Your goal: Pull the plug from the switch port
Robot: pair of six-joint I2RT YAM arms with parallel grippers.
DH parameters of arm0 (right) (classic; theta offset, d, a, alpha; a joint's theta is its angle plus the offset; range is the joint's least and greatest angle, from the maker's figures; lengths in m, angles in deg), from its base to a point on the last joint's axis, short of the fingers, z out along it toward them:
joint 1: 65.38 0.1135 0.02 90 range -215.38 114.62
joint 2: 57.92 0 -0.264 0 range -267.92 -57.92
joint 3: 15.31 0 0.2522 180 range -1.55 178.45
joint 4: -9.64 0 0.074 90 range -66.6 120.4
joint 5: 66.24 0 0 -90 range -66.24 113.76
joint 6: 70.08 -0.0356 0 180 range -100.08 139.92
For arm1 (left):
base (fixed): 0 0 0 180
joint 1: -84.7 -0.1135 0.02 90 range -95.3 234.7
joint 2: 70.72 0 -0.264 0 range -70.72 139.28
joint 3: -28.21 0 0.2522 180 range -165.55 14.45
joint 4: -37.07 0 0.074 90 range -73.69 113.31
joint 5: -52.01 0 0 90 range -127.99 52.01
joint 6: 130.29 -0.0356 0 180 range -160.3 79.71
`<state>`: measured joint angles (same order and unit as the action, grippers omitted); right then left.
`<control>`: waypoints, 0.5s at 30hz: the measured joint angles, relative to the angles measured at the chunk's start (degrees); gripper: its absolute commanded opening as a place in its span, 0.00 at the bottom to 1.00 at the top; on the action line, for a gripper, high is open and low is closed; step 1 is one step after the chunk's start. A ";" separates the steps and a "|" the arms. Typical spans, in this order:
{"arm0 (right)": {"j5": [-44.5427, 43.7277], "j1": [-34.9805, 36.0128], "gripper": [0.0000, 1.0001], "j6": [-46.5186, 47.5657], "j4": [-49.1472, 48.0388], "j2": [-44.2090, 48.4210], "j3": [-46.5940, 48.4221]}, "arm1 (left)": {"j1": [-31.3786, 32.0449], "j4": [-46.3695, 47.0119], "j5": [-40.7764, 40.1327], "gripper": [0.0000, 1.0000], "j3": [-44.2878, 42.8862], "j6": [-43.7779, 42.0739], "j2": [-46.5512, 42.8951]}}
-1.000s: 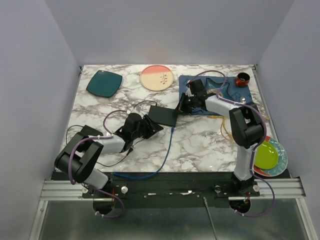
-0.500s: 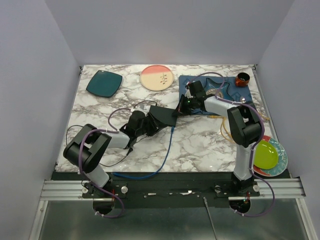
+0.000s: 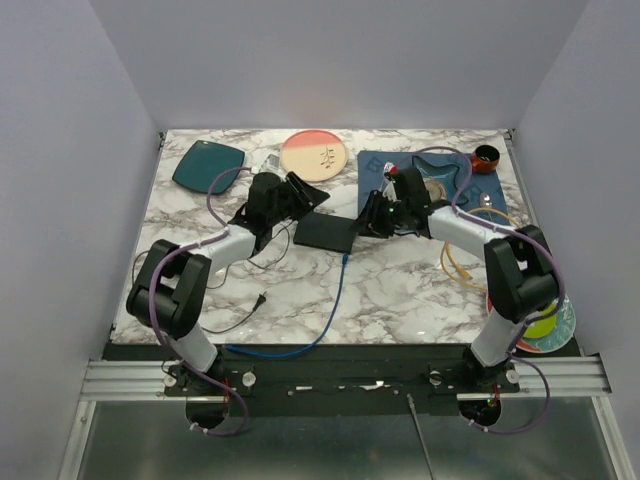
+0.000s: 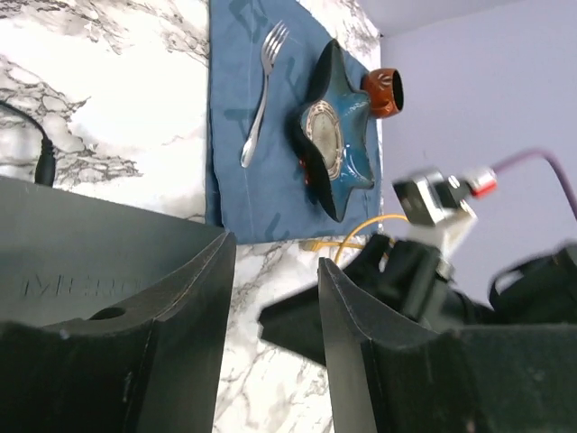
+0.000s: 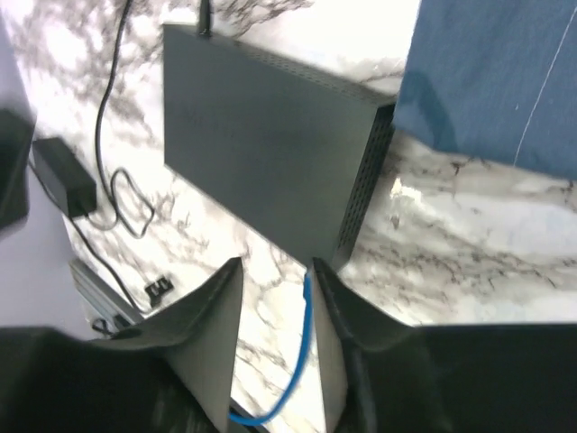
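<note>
The switch [image 3: 325,232] is lying flat near the middle of the table [image 3: 400,290]. The plug [image 3: 345,259] is sitting at its 5 o'clock corner, and a blue cable [image 3: 337,295] is trailing from it toward 7 o'clock. From this the plug reads as not yet pulled, so the step in hand looks like the approach.

The right gripper [image 3: 366,222] is hovering at the switch's 3 o'clock edge, its fingers parted by a moderate gap and holding nothing. The left gripper [image 3: 305,193] is hanging at 11 o'clock, also parted and empty.

Next, the right gripper probably needs to drop toward 5 o'clock, straddle the plug body rather than the cable, close, and draw straight out toward 6 o'clock. The left gripper may need to press the switch down so it is not dragged along.

The top view is giving the whole layout but not the finger gaps. The right wrist view is showing the vented side of the switch, the cable leaving beneath the fingers, and a power brick [image 5: 63,176]; the socket itself is hidden. The left wrist view is looking past its fingers to a fork [image 4: 261,99] on a blue cloth [image 4: 230,135].
</note>
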<state>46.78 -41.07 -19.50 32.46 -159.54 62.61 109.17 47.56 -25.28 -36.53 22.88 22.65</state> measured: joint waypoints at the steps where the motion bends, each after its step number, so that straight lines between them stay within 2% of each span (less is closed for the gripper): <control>1: 0.20 0.00 0.55 -0.66 -1.25 1.70 -1.95 | -0.09 0.00 0.26 0.50 -1.18 -0.17 1.53; 3: 1.27 0.02 0.57 -2.34 -5.66 4.81 -7.76 | -0.17 -0.04 1.03 0.50 -2.19 -0.35 4.02; 9: 4.44 0.33 0.57 -6.34 -13.14 5.01 -18.32 | -0.85 -2.25 3.78 0.49 -2.69 -0.42 10.82; 15: 7.45 0.92 0.54 -10.14 -21.27 4.22 -22.91 | -0.94 -3.15 5.16 0.48 -2.60 -0.39 11.67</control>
<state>54.24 -40.15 -29.64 11.19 -155.32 39.71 108.23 44.41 -20.12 -39.13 22.49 34.32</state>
